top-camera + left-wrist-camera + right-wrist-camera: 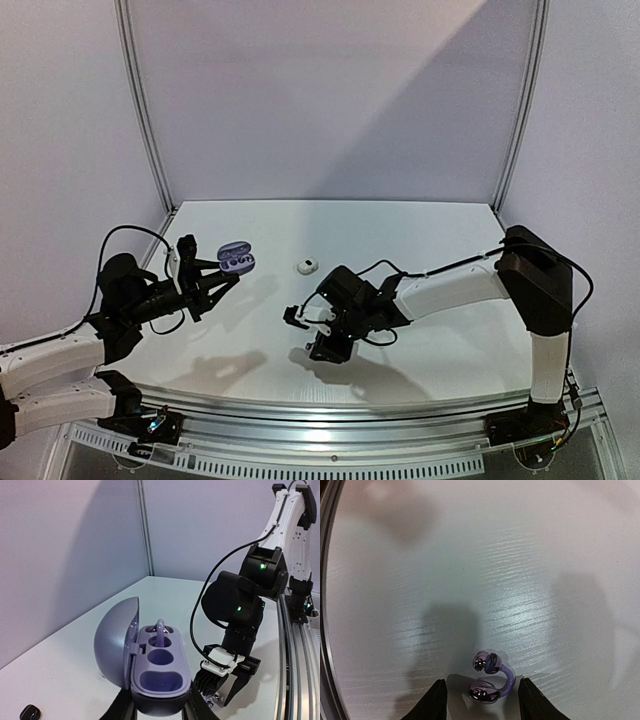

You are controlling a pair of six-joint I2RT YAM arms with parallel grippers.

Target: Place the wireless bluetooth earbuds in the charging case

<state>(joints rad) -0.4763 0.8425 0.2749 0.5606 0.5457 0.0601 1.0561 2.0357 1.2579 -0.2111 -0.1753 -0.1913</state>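
Clamping the left claw narrowly on the lilac pebble-shaped plastic charging case, raised off the white tabletop with lid swung open and sockets facing up. Showing one seated lilac earbud at the far end of the tray, with the nearer hollows bare. Hovering the right claw low over the tabletop, about half wide and gripping nothing, straddling the lilac clip-shaped earbud with chrome ends lying flat between the fingers (seemingly touching neither one). Judging the step in hand as the pinch on that earbud, ahead of carrying it across to the case, well apart on the left. Risking a skid if closing off-centre: pressing on the thin curved bridge or a slick chrome end, and so squirting the piece out along the tabletop or tipping it into a crooked hold unfit for the socket. Risking also a scrape of fingertips on the surface if dropping lower. Noting a small white rounded piece beyond the right claw and a small black piece below the case, both too small for telling earbud from anything else.
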